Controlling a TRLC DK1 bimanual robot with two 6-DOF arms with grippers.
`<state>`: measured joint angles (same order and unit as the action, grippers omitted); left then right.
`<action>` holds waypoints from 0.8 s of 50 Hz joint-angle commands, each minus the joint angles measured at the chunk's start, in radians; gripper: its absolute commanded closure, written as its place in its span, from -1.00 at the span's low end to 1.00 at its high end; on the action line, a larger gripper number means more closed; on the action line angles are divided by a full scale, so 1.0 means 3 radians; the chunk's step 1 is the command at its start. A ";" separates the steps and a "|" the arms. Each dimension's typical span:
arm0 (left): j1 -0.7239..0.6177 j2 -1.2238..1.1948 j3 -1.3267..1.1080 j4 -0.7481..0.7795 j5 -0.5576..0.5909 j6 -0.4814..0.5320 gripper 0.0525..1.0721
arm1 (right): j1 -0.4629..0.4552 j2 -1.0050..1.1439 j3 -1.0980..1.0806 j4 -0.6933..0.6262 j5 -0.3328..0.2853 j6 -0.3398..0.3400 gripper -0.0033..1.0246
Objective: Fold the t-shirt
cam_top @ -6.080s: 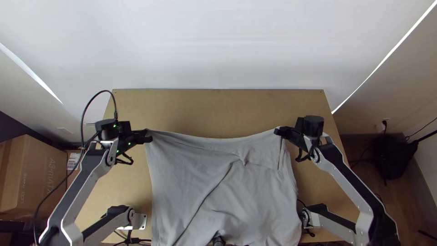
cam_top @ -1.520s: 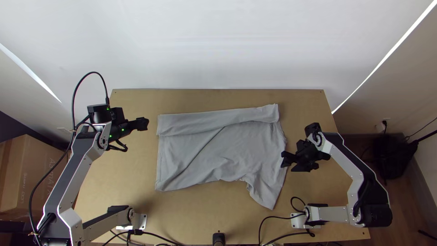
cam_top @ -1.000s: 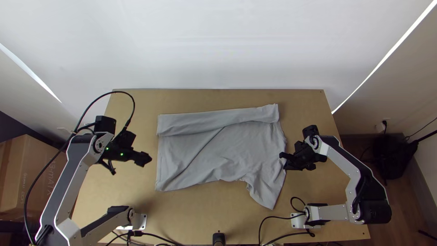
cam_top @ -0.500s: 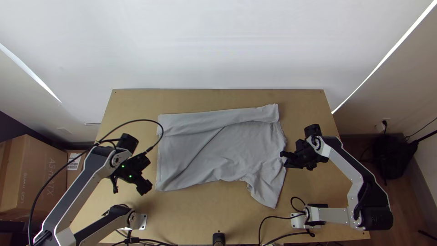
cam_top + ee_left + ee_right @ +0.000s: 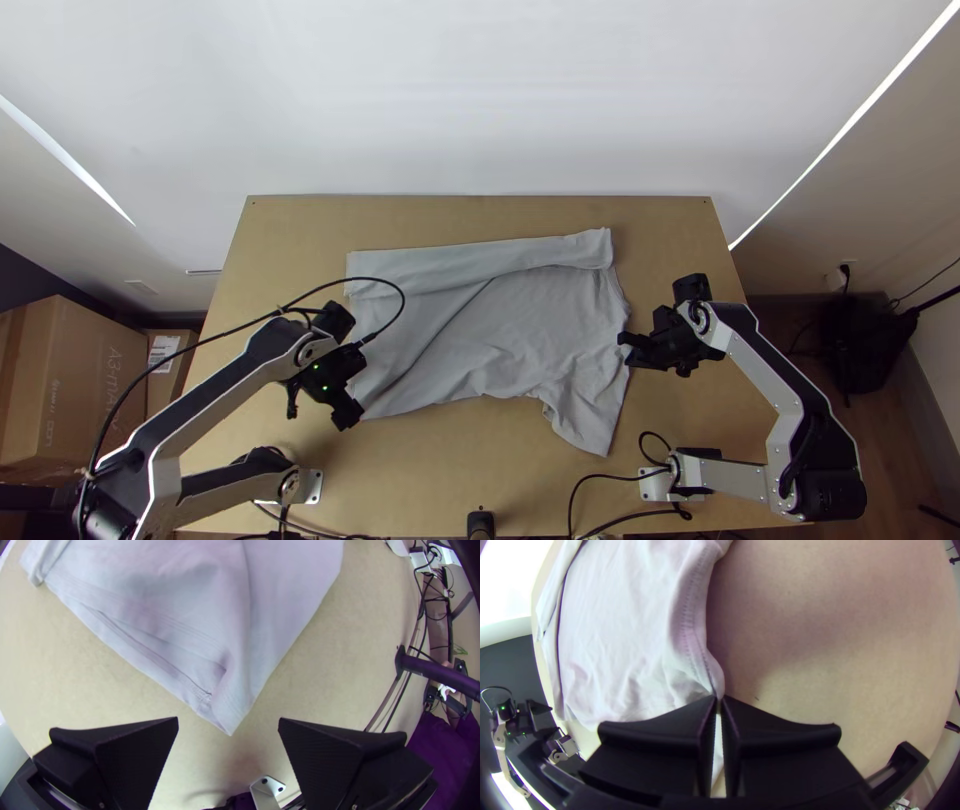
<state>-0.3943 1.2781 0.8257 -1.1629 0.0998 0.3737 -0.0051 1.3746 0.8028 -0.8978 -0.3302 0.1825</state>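
T-shirt [image 5: 500, 320] on table [image 5: 480, 218], far border folded over. Right gripper [image 5: 717, 698] clenched on side edge; left gripper [image 5: 228, 718] spread at near corner. Probable step: grasp for second fold. Next: clamp corner.

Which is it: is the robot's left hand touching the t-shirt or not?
Apart. The left wrist view shows the left hand open, with bare table between its fingers and the t-shirt's corner.
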 commanded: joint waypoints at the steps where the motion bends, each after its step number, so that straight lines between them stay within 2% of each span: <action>1: -0.0015 0.0193 -0.0119 0.0041 -0.0015 -0.0039 -0.88 | -0.0029 -0.0077 -0.0089 0.0001 -0.0009 0.0061 0.95; 3: -0.0020 0.0224 -0.0139 0.0041 -0.0015 -0.0034 -0.85 | -0.0029 -0.0077 -0.0089 0.0001 -0.0009 0.0066 0.95; 7: -0.0015 0.0255 -0.0191 0.0062 -0.0015 -0.0039 -0.58 | -0.0024 -0.0082 -0.0099 0.0007 -0.0009 0.0066 0.95; 15: 0.0000 0.0178 -0.0267 0.0318 0.0015 -0.0034 0.36 | -0.0024 -0.0108 -0.0150 0.0053 -0.0009 0.0072 0.95; 18: 0.0015 0.0111 -0.0303 0.0476 0.0046 -0.0003 0.87 | -0.0029 -0.0123 -0.0160 0.0063 -0.0004 0.0072 0.95; 19: 0.0021 0.0076 -0.0318 0.0548 0.0077 0.0017 0.96 | -0.0024 -0.0123 -0.0165 0.0068 -0.0004 0.0072 0.95; 29: 0.0476 0.0004 -0.0390 0.0604 0.0215 0.0171 0.95 | -0.0100 -0.0128 -0.0196 0.0093 -0.0004 0.0036 0.95; 40: 0.1140 -0.0144 -0.0431 0.0517 0.0215 0.0621 0.95 | -0.0233 -0.0108 -0.0237 0.0180 0.0103 -0.0046 0.95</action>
<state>-0.1123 1.2640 0.7197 -0.9844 0.1574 0.4843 -0.0574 1.3533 0.7567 -0.8562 -0.3218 0.1810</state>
